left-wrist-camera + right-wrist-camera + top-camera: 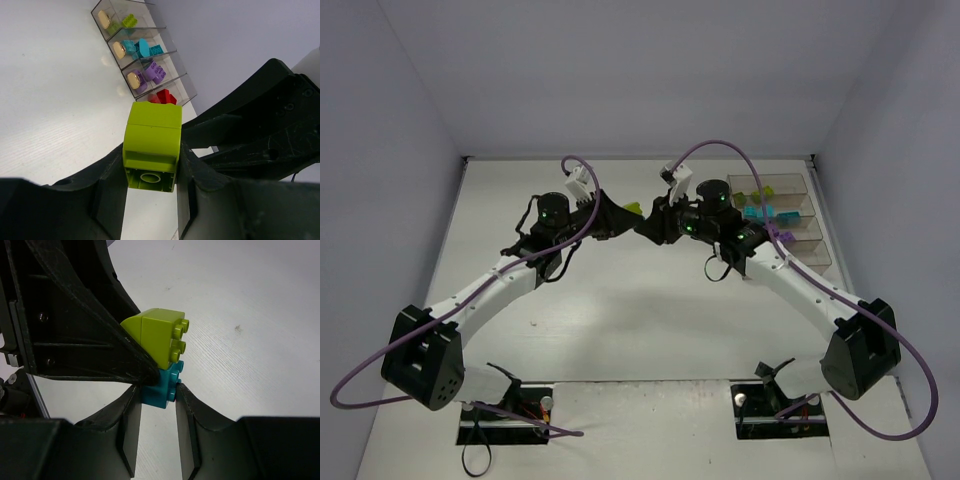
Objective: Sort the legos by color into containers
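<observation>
A lime brick (152, 145) is stud-locked to a teal brick (159, 387), and the pair sits between the two arms over mid-bench, left of the containers (785, 185) and seemingly lifted off the surface. The left gripper (150, 167) is clamped on the lime brick's flat sides, and the right gripper (157, 396) has its jaws drawn in narrow against the sides of the teal one, so each arm holds one colour. Both bricks look like hard, light, glossy plastic. They will not deform, but smooth walls can slip if squeezed near an edge, so the flat faces low on each block are the best hold. The stud joint probably resists a straight pull, and a slight tilt or peel should part it more easily. The four joined containers already hold lime, teal, purple and red bricks in separate bins, with round gold discs (119, 49) at the near ends of three. The bench (650, 330) around the grip is bare. The main crowding is the two grippers nose to nose, plus the purple cables (720, 150) looping above the wrists.
</observation>
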`<action>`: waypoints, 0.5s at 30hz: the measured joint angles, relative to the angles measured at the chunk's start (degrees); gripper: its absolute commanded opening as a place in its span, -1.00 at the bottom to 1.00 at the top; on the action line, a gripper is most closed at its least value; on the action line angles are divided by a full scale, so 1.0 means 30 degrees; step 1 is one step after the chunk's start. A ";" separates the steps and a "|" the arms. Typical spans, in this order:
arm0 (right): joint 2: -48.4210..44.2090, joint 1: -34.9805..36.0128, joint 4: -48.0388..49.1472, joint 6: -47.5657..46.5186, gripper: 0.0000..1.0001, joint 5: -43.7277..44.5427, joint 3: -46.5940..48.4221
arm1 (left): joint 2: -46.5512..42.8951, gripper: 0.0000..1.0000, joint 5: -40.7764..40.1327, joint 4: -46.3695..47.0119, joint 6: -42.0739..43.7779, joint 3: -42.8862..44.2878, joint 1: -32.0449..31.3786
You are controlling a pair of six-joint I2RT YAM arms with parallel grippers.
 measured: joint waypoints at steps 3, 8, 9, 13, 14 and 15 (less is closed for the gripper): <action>0.0000 0.0102 -0.0007 -0.0007 -0.91 0.0146 0.0000 | 0.0000 -0.42 -0.0073 -0.0080 -0.0073 0.0000 0.0000; 0.0000 0.0291 -0.0022 -0.0117 -0.94 0.0576 0.0000 | -0.0022 -0.10 -0.0357 -0.0299 -0.0073 0.0036 0.0000; 0.0000 0.0306 -0.0022 -0.0138 -0.94 0.0597 0.0000 | -0.0036 -0.09 -0.0452 -0.0393 -0.0073 0.0036 0.0000; 0.0000 0.0357 -0.0036 -0.0226 -0.95 0.1035 0.0000 | -0.0226 -0.09 -0.1166 -0.1115 0.0044 0.0204 0.0000; 0.0000 0.0372 -0.0036 -0.0240 -0.95 0.1137 0.0000 | -0.0306 -0.09 -0.1311 -0.1224 0.0095 0.0240 0.0000; 0.0000 0.0408 -0.0051 -0.0284 -0.95 0.1202 0.0000 | -0.0415 -0.09 -0.1494 -0.1311 0.0160 0.0270 0.0000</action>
